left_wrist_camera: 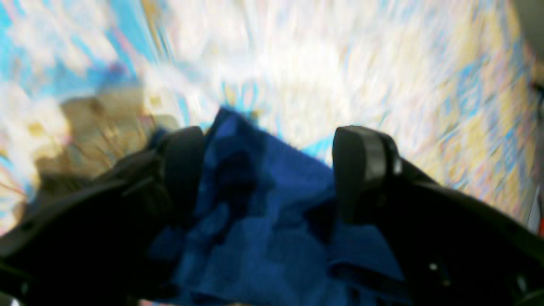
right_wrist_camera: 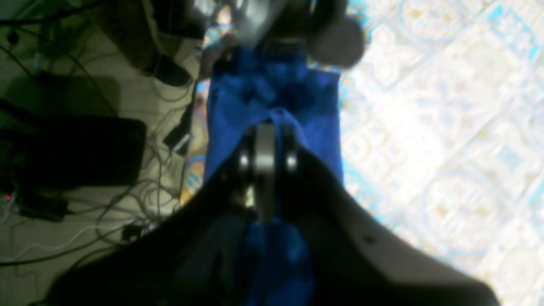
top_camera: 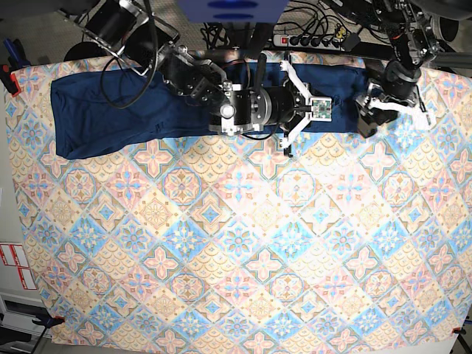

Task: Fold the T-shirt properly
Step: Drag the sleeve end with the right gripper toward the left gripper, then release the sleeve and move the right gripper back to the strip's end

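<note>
**Gripping one shirt along the table's far edge**

Stretching left to right across the top of the base view, the shirt (top_camera: 110, 110) lies as one long band at the far edge of the patterned table (top_camera: 236, 280). Near the top centre, the right claw (top_camera: 289, 110) is pressed together, pinching a fold of blue cloth. At upper right, the left claw (top_camera: 369, 118) stands spread, with cloth between its fingers (left_wrist_camera: 361, 165), over the band's right end. One shirt, two claws; the band's left end is well apart from both.
</note>
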